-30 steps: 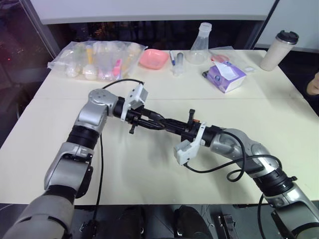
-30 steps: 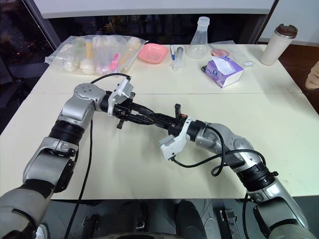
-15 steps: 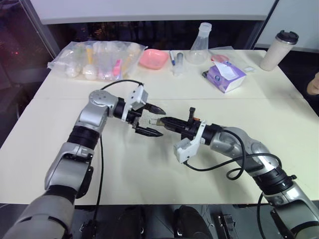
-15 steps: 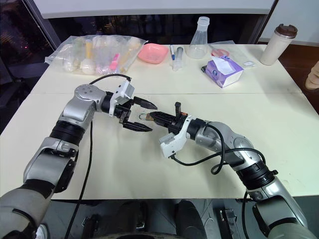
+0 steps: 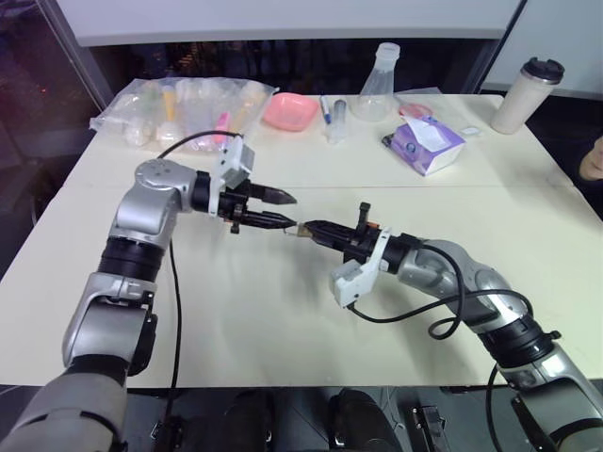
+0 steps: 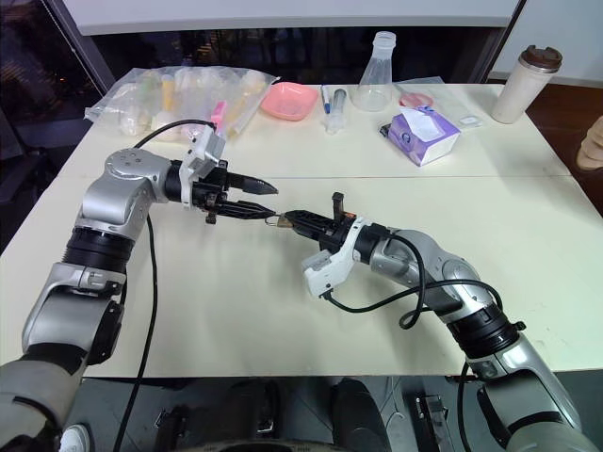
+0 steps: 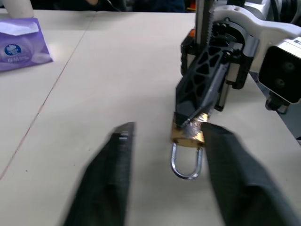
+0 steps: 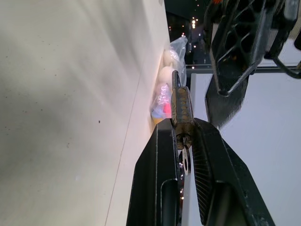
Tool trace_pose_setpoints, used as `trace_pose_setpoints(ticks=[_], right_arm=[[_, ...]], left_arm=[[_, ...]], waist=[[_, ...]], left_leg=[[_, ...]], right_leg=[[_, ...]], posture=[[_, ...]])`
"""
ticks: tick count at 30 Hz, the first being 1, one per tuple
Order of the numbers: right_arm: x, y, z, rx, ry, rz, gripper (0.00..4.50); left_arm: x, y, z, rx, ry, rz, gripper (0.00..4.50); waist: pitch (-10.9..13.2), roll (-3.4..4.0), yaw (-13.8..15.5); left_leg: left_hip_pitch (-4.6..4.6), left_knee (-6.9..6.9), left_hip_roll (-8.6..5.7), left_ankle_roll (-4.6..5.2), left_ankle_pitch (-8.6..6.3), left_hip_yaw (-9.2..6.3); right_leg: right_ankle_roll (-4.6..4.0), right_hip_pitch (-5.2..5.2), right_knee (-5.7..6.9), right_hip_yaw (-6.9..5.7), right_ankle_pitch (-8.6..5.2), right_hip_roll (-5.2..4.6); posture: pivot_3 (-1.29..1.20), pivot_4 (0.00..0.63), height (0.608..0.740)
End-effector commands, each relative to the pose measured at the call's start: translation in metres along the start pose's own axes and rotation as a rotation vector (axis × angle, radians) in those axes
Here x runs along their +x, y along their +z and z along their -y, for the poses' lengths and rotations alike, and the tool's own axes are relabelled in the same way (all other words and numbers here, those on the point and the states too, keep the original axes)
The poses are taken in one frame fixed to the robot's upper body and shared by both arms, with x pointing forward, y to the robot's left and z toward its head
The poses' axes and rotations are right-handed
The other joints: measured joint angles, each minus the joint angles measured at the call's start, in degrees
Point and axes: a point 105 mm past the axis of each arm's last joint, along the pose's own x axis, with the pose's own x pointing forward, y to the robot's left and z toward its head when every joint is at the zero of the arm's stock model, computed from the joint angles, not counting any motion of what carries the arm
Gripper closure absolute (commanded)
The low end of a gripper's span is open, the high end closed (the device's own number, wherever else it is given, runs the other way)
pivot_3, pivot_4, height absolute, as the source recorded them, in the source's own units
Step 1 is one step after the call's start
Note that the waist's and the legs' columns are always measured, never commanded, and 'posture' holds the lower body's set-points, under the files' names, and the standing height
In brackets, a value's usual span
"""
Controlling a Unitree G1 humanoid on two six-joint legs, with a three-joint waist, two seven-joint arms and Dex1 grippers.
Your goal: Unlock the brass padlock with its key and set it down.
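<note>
Right fingers: closed on the padlock; its brass body is pinched between the two black tips of the right gripper.
Left fingers: parted, nothing held between them; the left gripper is pointed toward the right one, tip to tip over the table.
Padlock place: held in the air above the middle of the table, at the right gripper's tips, between the two grippers.
Left wrist view: the padlock is seen face on, brass body under the right tips, silvery shackle looped toward the camera; one left finger is just beside the padlock, whether touching cannot be told, the other is well apart from it.
Right wrist view: the padlock is seen edge on, and a small silvery key is seen at its near end, between the right fingers.
Head views: the padlock is shown as a small glint only; a tissue pack, a pink bowl and a flask are seen at the far edge.
</note>
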Motion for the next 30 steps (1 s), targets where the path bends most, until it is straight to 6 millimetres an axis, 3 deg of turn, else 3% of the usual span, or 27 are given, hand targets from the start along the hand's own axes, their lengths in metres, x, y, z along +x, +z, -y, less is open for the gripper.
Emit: trace_pose_setpoints(ticks=[1, 2, 3, 14, 18, 24, 30], right_arm=[[-0.001, -0.002, 0.014, -0.009, -0.054, -0.001, 4.5], [-0.001, -0.002, 0.014, -0.009, -0.053, -0.001, 4.5], [-0.001, -0.003, 0.014, -0.01, -0.054, -0.002, 4.5], [-0.002, -0.004, 0.015, -0.015, -0.053, -0.005, 4.5], [-0.001, -0.002, 0.017, -0.018, -0.053, -0.002, 4.5], [0.002, 0.003, 0.02, -0.022, -0.057, 0.014, 4.5], [0.002, 0.002, 0.016, 0.006, -0.047, 0.008, 4.5]], left_arm=[[-0.002, 0.011, 0.004, 0.049, -0.011, 0.007, 3.94], [-0.001, 0.01, 0.005, 0.047, -0.016, 0.004, 4.39], [-0.001, 0.009, 0.006, 0.045, -0.021, 0.002, 4.46], [0.003, -0.009, 0.011, 0.04, -0.056, -0.063, 4.46], [0.004, -0.024, 0.009, 0.06, -0.039, -0.12, 4.46], [0.009, -0.025, -0.008, 0.097, 0.044, -0.095, 4.46], [0.008, -0.026, -0.006, 0.089, 0.034, -0.091, 4.46]], waist=[[0.0, 0.0, 0.0], [0.0, 0.0, 0.0], [0.0, 0.0, 0.0], [0.0, 0.0, 0.0], [0.0, 0.0, 0.0], [0.0, 0.0, 0.0], [0.0, 0.0, 0.0]], left_leg=[[0.0, 0.0, 0.0, 0.0, 0.0, 0.0], [0.0, 0.0, 0.0, 0.0, 0.0, 0.0], [0.0, 0.0, 0.0, 0.0, 0.0, 0.0], [0.0, 0.0, 0.0, 0.0, 0.0, 0.01], [0.0, 0.0, 0.0, 0.0, 0.0, 0.01], [0.01, 0.01, -0.01, 0.0, 0.0, 0.01], [0.01, 0.01, -0.01, 0.0, 0.0, 0.02]], right_leg=[[0.0, 0.0, 0.0, 0.0, 0.0, 0.0], [0.0, 0.0, 0.0, 0.0, 0.0, 0.0], [0.0, 0.0, 0.0, 0.0, 0.0, 0.0], [0.0, 0.0, 0.01, 0.0, 0.0, 0.01], [0.0, 0.0, 0.0, 0.0, 0.0, 0.01], [0.0, 0.0, 0.01, 0.0, 0.0, 0.0], [0.0, 0.0, 0.01, 0.0, 0.0, 0.01]], posture=[[0.0, 0.15, 0.715], [0.0, 0.15, 0.715], [0.0, 0.15, 0.715], [0.0, 0.15, 0.715], [0.0, 0.15, 0.715], [0.0, 0.15, 0.715], [0.0, 0.15, 0.715]])
